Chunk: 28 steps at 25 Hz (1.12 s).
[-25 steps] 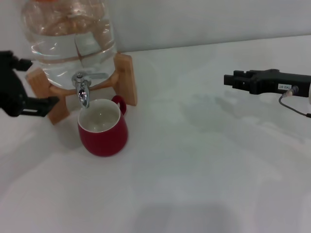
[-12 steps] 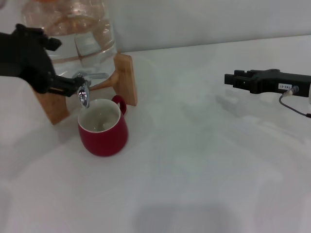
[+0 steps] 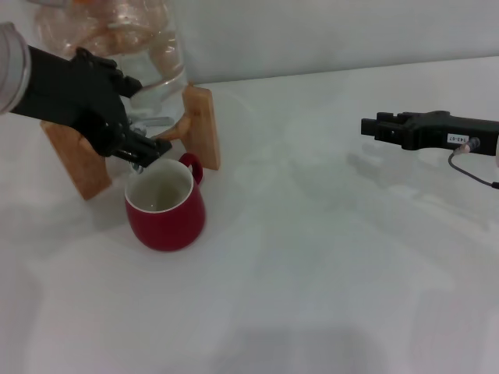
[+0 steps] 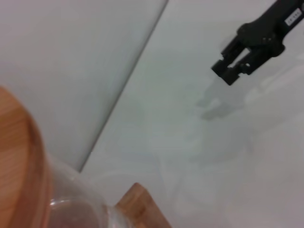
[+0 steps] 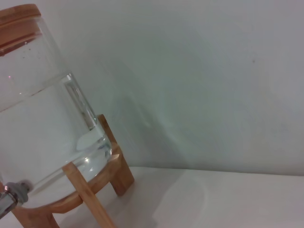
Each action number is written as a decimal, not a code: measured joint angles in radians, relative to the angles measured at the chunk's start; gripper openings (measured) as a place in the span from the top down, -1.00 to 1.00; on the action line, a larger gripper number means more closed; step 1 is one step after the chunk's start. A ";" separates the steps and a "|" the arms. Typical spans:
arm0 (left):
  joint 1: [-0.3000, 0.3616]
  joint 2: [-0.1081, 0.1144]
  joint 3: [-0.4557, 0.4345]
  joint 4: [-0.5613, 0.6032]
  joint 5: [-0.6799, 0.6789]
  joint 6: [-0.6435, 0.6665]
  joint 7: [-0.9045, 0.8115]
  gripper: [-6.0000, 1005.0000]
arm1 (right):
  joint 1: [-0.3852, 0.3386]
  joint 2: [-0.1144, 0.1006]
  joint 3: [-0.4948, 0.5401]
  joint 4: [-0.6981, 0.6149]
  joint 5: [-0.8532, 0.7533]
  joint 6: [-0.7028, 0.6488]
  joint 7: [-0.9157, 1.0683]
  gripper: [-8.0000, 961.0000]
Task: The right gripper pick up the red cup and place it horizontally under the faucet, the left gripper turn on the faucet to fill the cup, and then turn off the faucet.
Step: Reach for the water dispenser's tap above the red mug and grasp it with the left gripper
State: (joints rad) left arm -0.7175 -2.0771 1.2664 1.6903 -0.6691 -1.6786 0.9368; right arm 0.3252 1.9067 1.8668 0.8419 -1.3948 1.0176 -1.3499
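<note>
On my white desk [image 3: 327, 257] the clear water jar [image 3: 148, 54] sits on its wooden stand [image 3: 201, 125], and the red cup [image 3: 164, 204] stands upright just in front, directly under the faucet [image 3: 137, 162]. My left claw [image 3: 144, 148] is at the faucet, covering it, though I cannot tell whether it grips it. My right claw [image 3: 376, 127] hovers well apart, fingers partly open and empty.

- We find one piece of print: a small white label with dark characters on the side of the right gripper [image 3: 380, 128], seen in the head view; the characters are too small for us to read.
- The left wrist view shows the same label on that gripper, again illegible to us.
</note>
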 joint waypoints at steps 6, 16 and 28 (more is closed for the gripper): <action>-0.038 0.000 0.001 -0.055 0.004 -0.021 -0.002 -0.74 | 0.000 0.000 0.000 -0.005 0.001 -0.003 0.000 0.15; -0.050 0.000 0.002 -0.112 0.011 0.009 0.008 -0.74 | 0.003 0.002 0.000 -0.010 0.003 -0.002 0.002 0.15; -0.140 0.000 0.004 -0.254 0.009 0.078 0.023 -0.74 | 0.003 0.005 0.000 -0.011 0.002 0.004 0.002 0.15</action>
State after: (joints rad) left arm -0.8572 -2.0770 1.2707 1.4364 -0.6606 -1.6004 0.9601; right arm 0.3283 1.9113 1.8669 0.8313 -1.3932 1.0217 -1.3482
